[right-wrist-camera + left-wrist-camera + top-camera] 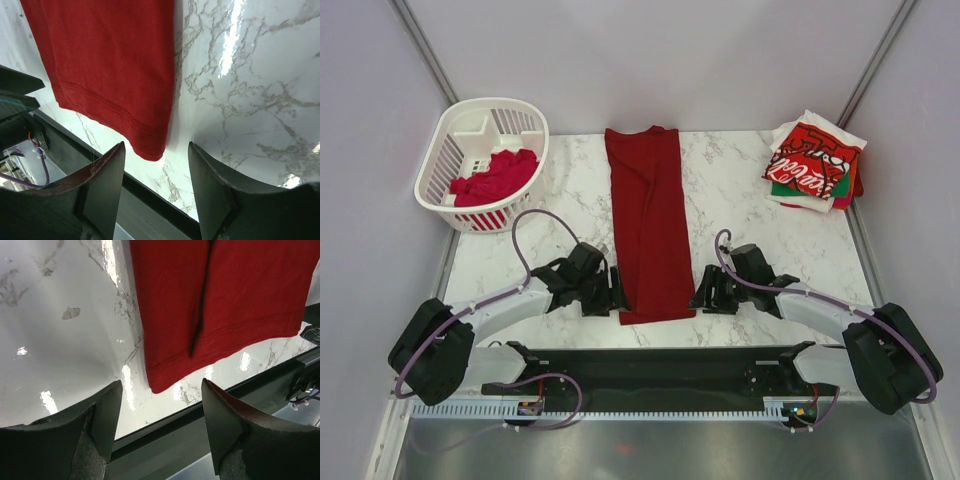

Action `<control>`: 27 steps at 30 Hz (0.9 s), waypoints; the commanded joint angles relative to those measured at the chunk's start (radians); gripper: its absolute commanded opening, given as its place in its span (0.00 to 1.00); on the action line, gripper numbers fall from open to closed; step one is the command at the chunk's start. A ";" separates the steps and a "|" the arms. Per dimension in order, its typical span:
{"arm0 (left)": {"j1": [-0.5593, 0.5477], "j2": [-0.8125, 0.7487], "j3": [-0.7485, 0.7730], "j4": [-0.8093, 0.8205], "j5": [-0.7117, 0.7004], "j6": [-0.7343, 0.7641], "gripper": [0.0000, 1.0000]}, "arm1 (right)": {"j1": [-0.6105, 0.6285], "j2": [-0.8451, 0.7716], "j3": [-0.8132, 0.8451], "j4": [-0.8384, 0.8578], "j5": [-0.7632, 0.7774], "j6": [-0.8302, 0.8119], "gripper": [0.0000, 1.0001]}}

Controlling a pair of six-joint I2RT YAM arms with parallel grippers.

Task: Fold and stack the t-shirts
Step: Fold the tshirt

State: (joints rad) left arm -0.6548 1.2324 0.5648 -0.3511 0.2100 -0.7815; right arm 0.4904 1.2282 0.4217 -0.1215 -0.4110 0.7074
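A dark red t-shirt point(648, 222) lies folded into a long narrow strip down the middle of the marble table, hem toward me. My left gripper point(617, 293) sits open and empty just left of its near left corner point(159, 385). My right gripper point(701, 293) sits open and empty just right of its near right corner point(150, 150). A stack of folded t-shirts point(814, 162), a red Coca-Cola one on top with green and white ones below, rests at the back right. More red t-shirts point(496, 177) lie crumpled in the basket.
A white slotted plastic basket point(460, 140) stands at the back left. The table's dark front rail point(650, 362) runs nearer to me than both grippers. Grey walls close the back and sides.
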 commanded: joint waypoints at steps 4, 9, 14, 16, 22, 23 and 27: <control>-0.040 0.033 -0.017 0.061 -0.032 -0.067 0.69 | 0.016 0.030 -0.040 0.074 -0.020 0.040 0.51; -0.057 0.032 -0.032 0.069 -0.038 -0.082 0.67 | 0.020 0.059 -0.050 0.108 -0.011 0.032 0.41; -0.063 0.035 -0.042 0.073 -0.049 -0.085 0.65 | 0.020 0.062 -0.047 0.112 -0.009 0.027 0.14; -0.065 0.042 -0.036 0.077 -0.052 -0.085 0.63 | 0.020 0.062 -0.046 0.111 -0.009 0.024 0.03; -0.074 0.079 -0.023 0.086 -0.060 -0.084 0.59 | 0.020 0.065 -0.044 0.109 -0.009 0.026 0.00; -0.078 0.085 -0.022 0.090 -0.063 -0.084 0.58 | 0.020 0.067 -0.043 0.108 -0.009 0.024 0.00; -0.097 0.116 -0.017 0.103 -0.063 -0.096 0.51 | 0.019 0.071 -0.041 0.108 -0.012 0.021 0.00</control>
State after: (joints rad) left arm -0.7326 1.3125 0.5449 -0.2623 0.1871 -0.8505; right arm 0.5068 1.2915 0.3820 -0.0322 -0.4286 0.7395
